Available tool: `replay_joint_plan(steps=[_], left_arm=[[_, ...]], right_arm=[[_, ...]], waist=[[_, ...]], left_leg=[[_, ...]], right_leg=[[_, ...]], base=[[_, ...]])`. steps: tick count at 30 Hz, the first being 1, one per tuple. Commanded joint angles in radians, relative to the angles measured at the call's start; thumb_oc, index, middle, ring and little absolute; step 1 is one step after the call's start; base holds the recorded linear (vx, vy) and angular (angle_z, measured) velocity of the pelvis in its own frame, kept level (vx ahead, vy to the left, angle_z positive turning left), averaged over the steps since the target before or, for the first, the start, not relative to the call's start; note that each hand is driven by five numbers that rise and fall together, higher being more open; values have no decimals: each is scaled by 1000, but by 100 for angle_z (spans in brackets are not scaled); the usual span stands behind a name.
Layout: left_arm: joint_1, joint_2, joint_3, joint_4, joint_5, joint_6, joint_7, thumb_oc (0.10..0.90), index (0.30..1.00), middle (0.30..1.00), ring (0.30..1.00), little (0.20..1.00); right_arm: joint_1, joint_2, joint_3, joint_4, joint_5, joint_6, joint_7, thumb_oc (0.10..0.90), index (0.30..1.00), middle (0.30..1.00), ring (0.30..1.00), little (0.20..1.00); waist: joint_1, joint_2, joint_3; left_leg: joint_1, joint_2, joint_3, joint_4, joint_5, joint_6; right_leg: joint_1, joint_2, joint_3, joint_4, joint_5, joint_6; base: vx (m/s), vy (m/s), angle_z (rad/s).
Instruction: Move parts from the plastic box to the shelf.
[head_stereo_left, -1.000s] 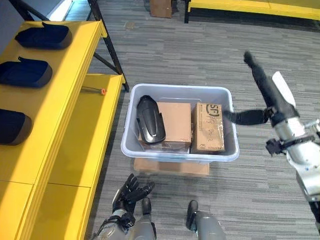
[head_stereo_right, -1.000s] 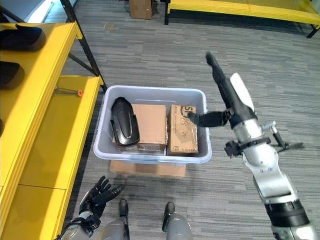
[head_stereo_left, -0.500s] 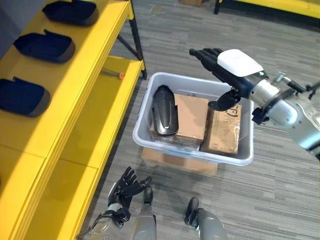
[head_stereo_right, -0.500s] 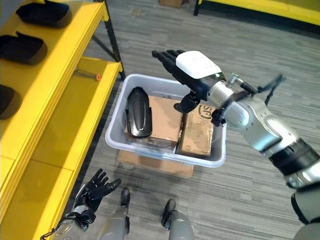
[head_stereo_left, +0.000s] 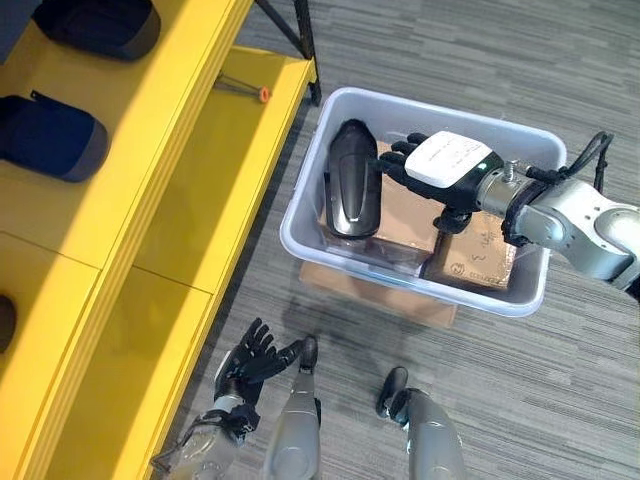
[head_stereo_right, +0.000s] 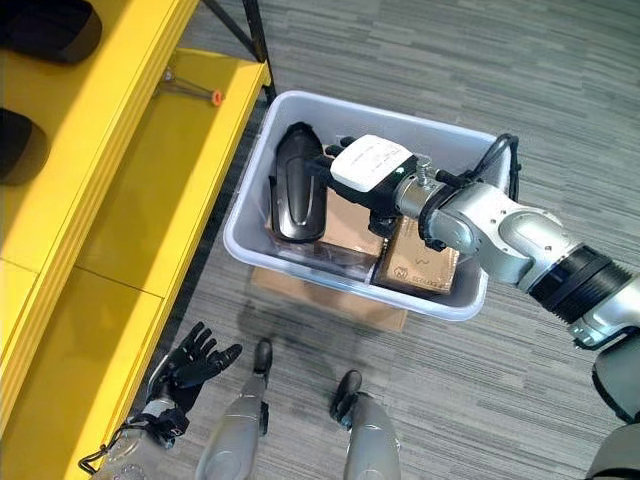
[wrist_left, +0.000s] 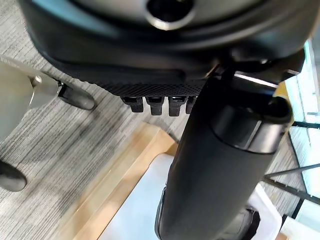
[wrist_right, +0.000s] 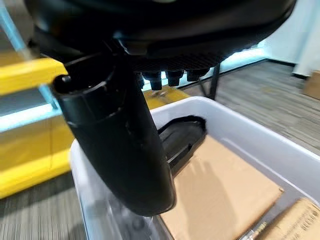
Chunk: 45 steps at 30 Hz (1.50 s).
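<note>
In the plastic box (head_stereo_left: 400, 270), a glossy black elongated part (head_stereo_left: 355, 180) lies beside the right hand (head_stereo_left: 440, 170), fingers seemingly released.

Your plastic box (head_stereo_left: 320, 235) sits at about 1 o'clock from the robot's feet, on a cardboard box (head_stereo_left: 370, 298). Inside it, the black part (head_stereo_left: 353, 192) lies at the 9 o'clock side on top of a cardboard box (head_stereo_left: 405, 208); a second cardboard box (head_stereo_left: 470, 258) lies at the 3 o'clock side. The shelf (head_stereo_left: 150, 180) runs along 9 to 11 o'clock, with parts (head_stereo_left: 50, 135) on its upper level.

Your right hand (head_stereo_left: 445, 165) is over the box's middle. Your left hand (head_stereo_left: 250, 362) hangs at 7 o'clock, beside the shelf.
</note>
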Motion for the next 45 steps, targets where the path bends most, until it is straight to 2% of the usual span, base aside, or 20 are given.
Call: replay_joint_plan(steps=[1, 10, 11, 15, 20, 26, 30, 37, 45], left_arm=[[27, 87, 0, -120, -22, -75, 5, 900, 1000, 1000, 1000, 1000], [26, 98, -7, -147, -26, -77, 19, 900, 1000, 1000, 1000, 1000], [24, 100, -11, -156, -29, -81, 25, 900, 1000, 1000, 1000, 1000], [17, 105, -14, -168, -29, -87, 34, 900, 1000, 1000, 1000, 1000], [22, 134, 0, -182, -30, -93, 39, 900, 1000, 1000, 1000, 1000], [35, 196, 20, -186, -32, -104, 38, 900, 1000, 1000, 1000, 1000], [44, 228, 33, -193, -36, -113, 36, 900, 1000, 1000, 1000, 1000], [48, 262, 35, -223, -46, -129, 33, 900, 1000, 1000, 1000, 1000], [58, 280, 53, -247, -61, -147, 40, 900, 1000, 1000, 1000, 1000]], right_arm=[[-264, -79, 48, -16, -29, -5, -49, 900, 1000, 1000, 1000, 1000], [-405, -100, 175, -4, -133, 3, -78, 900, 1000, 1000, 1000, 1000], [-430, -101, 200, 4, -161, 5, -89, 900, 1000, 1000, 1000, 1000], [-502, -97, 269, 30, -219, 9, -107, 900, 1000, 1000, 1000, 1000], [-518, -97, 271, 55, -276, 6, -116, 900, 1000, 1000, 1000, 1000], [-516, -98, 271, 128, -392, 0, -129, 900, 1000, 1000, 1000, 1000], [-512, -102, 271, 183, -450, 1, -148, 900, 1000, 1000, 1000, 1000], [-515, -95, 271, 268, -535, 15, -184, 900, 1000, 1000, 1000, 1000], [-529, -90, 271, 324, -597, 35, -211, 900, 1000, 1000, 1000, 1000]], waist=[[33, -27, 12], [55, -27, 33], [57, -30, 35], [67, -32, 47], [83, -55, 55], [109, -101, 59], [122, -119, 61], [135, -129, 72], [148, -140, 98]], left_leg=[[74, 114, 32, 8, -32, -53], [39, 117, 0, -5, -17, -57], [43, 116, -11, -12, -30, -63], [30, 112, -24, -14, -29, -63], [10, 112, -40, -30, -15, -70], [-7, 110, -54, -53, 3, -79], [-27, 107, -65, -57, 10, -83], [-54, 97, -70, -51, 7, -77], [-119, 67, -87, 52, -44, -59]], right_leg=[[91, -43, 35, -180, 102, 123], [30, -56, 14, -101, 68, 114], [21, -60, 20, -78, 36, 121], [-3, -69, 13, -42, 18, 116], [-33, -77, 6, -19, 6, 113], [-73, -83, 3, 9, -6, 106], [-111, -90, 6, 25, -8, 105], [-171, -105, 18, 73, -18, 105], [-234, -135, 48, 142, -32, 103]], base=[[9, -88, 27], [21, -49, 13], [94, -63, 13], [25, -45, 23], [-7, -28, 12], [1, -13, 12], [-4, -8, 7], [-3, -1, 9], [-7, 1, 2]])
